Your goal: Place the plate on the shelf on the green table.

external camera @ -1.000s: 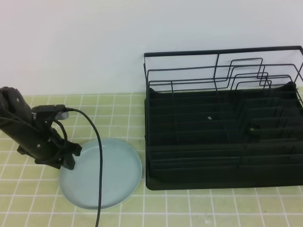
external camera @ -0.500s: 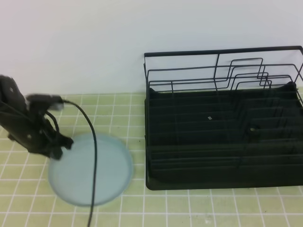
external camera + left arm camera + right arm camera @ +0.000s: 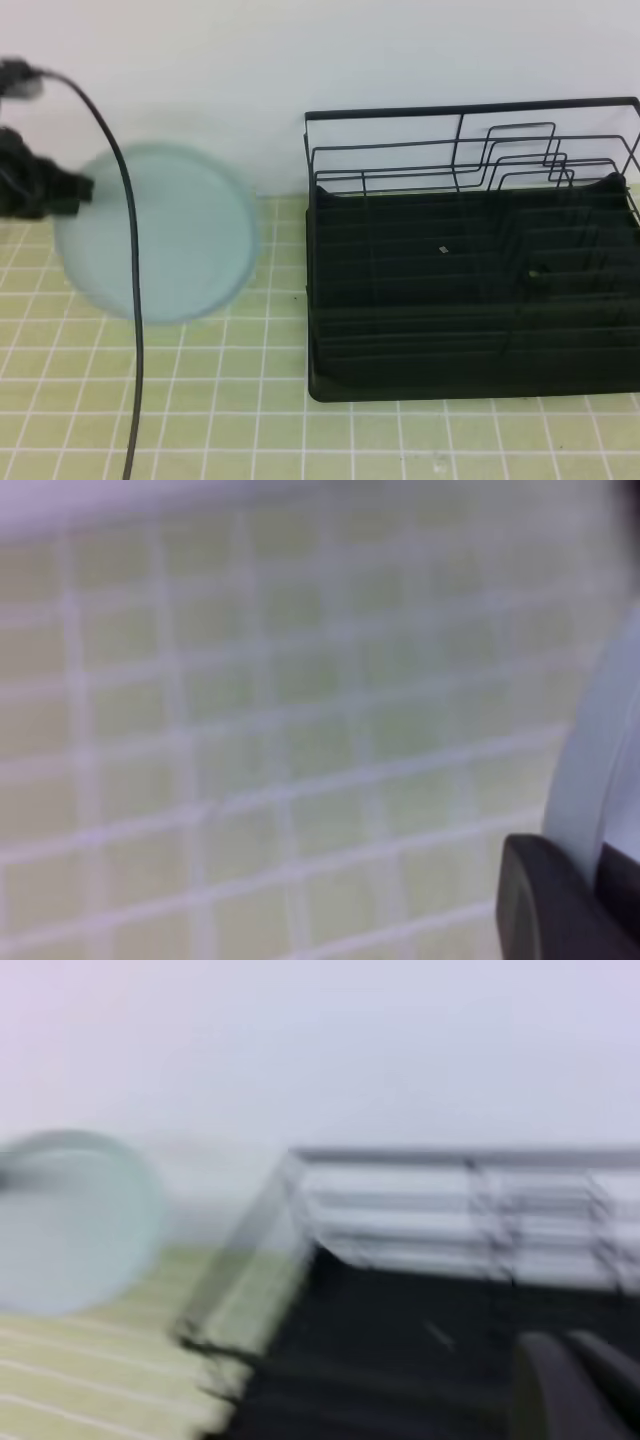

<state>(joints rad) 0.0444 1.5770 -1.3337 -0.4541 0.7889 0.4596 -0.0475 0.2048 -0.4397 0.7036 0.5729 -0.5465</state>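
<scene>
Green tiled table (image 3: 300,430), left pincer (image 3: 70,190) pinching plate (image 3: 165,235) aloft – rim edge-on in wrist view, shelf (image 3: 470,290) beside.

high overview — blurry, seemingly close wrists

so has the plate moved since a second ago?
Yes. The plate, clamped at its left rim by the left gripper, has risen off the tiles and shifted left, farther from the dish rack.

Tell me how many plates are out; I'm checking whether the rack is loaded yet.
1. The plate is held at its left rim by the left pincer, left of the rack, which holds none.
</scene>
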